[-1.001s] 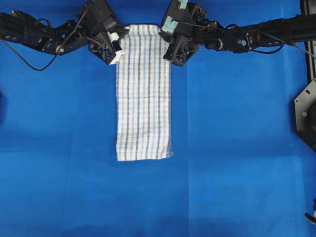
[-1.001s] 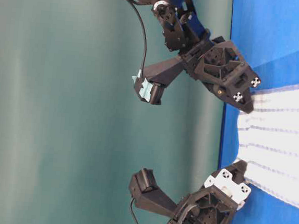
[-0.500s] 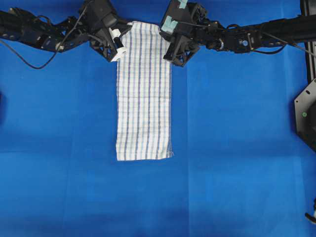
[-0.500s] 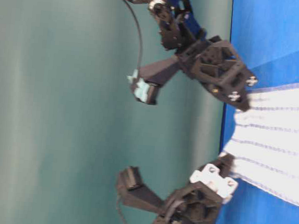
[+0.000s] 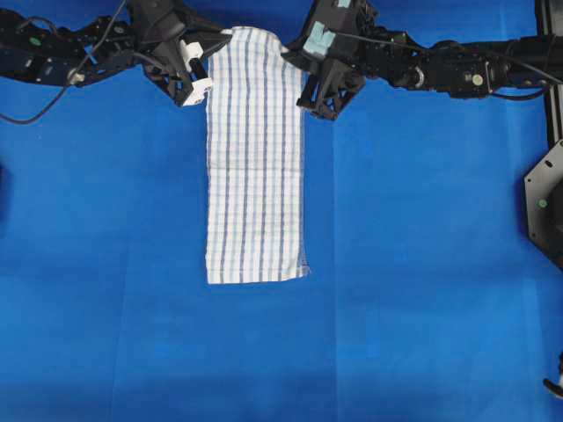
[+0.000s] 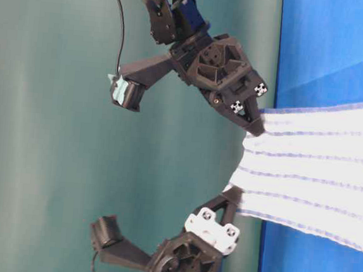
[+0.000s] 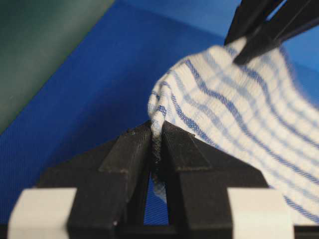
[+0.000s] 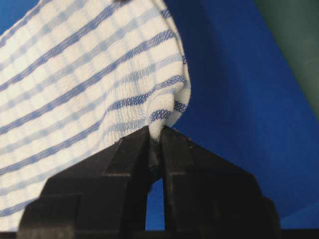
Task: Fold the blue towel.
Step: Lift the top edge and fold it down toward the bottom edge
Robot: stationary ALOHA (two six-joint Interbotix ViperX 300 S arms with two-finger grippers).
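Overhead view: blue-striped white towel (image 5: pixel 255 158) runs down from the top centre over the blue table covering (image 5: pixel 422 264). Left gripper (image 5: pixel 209 54) pinches its upper left corner, right gripper (image 5: pixel 297 63) its upper right corner, both clamped on cloth. A black bracket (image 5: pixel 545 207) sits at the right edge.

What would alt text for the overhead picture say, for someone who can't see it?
Seen from above, two black robot arms each pinch a top corner of a long blue-striped white towel, the left gripper and right gripper shut on it. Its far end is lifted; the rest lies flat on a blue table covering.
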